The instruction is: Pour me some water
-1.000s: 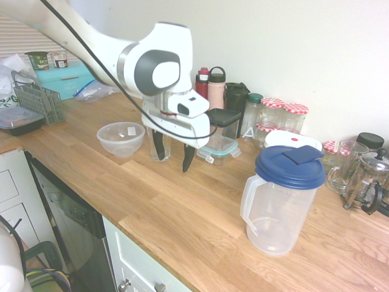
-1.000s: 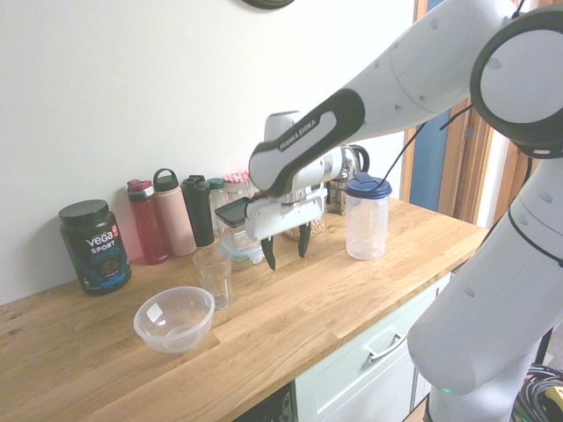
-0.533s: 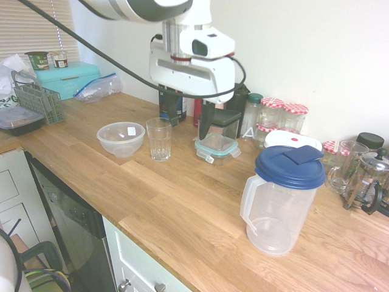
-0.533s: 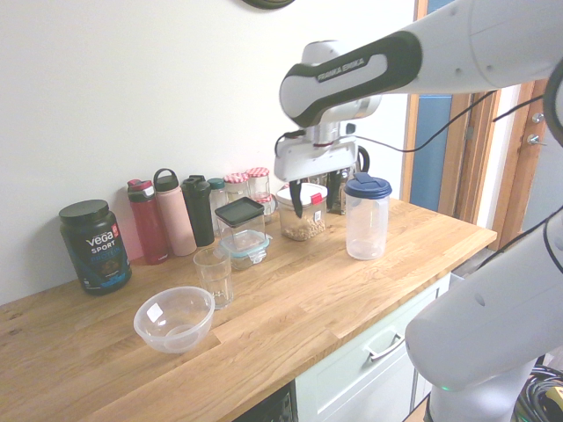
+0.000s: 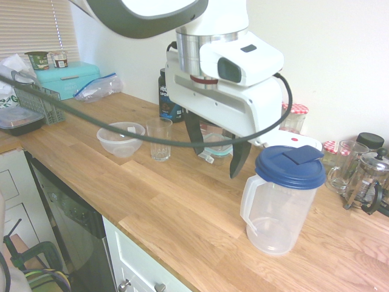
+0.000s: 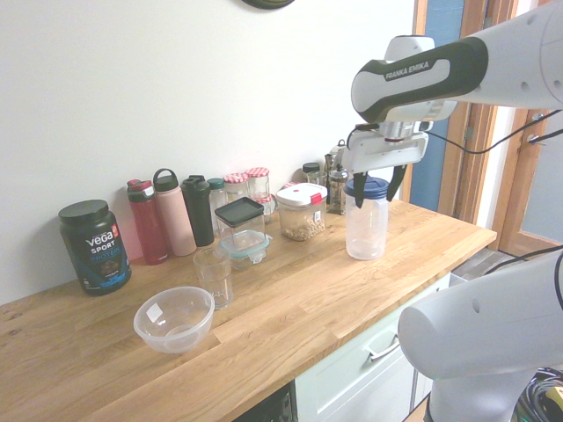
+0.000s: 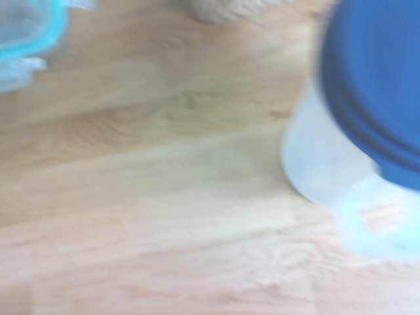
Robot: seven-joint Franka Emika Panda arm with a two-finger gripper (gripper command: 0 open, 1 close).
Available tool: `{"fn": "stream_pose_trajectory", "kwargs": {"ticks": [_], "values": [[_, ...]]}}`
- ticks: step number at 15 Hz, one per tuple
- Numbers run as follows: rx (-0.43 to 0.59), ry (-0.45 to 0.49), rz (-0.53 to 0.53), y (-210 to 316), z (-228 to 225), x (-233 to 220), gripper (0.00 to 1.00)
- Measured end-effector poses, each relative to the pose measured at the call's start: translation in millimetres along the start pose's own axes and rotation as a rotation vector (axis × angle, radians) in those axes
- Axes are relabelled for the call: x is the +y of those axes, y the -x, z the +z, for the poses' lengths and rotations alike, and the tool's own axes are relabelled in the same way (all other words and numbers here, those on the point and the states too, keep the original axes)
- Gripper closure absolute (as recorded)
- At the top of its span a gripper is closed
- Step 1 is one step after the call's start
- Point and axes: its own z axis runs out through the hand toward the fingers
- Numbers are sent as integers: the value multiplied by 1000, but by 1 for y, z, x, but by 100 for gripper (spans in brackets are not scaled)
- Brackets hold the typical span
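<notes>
Swung from over the glass [image 5: 159,138] at centre-left toward the blue-lidded pitcher [image 5: 279,207] at lower right, standing upright on the counter [image 5: 182,213]; gripper [image 5: 214,148] hanging beside the lid, fingers spread wide, empty, presumably to take the handle. Bowl [image 5: 120,138] untouched further left.

Exterior views face the counter [image 5: 182,201] from opposite ends.

Spread end effector [image 6: 380,187] hangs beside blue-lidded pitcher [image 6: 367,224].
</notes>
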Motion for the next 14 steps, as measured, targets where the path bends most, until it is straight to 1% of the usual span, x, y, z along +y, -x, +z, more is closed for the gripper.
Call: {"fn": "stream_pose_trajectory", "kwargs": {"ticks": [2, 4, 7, 8, 11, 14], "values": [[41, -17, 15, -6, 11, 6, 0], [85, -43, 18, -16, 32, 5, 0], [117, -57, 18, -38, 60, 0, 0], [117, -55, 21, -44, 67, -1, 100], [108, -48, 26, -54, 80, -1, 100], [107, -51, 24, -59, 81, 0, 100]]}}
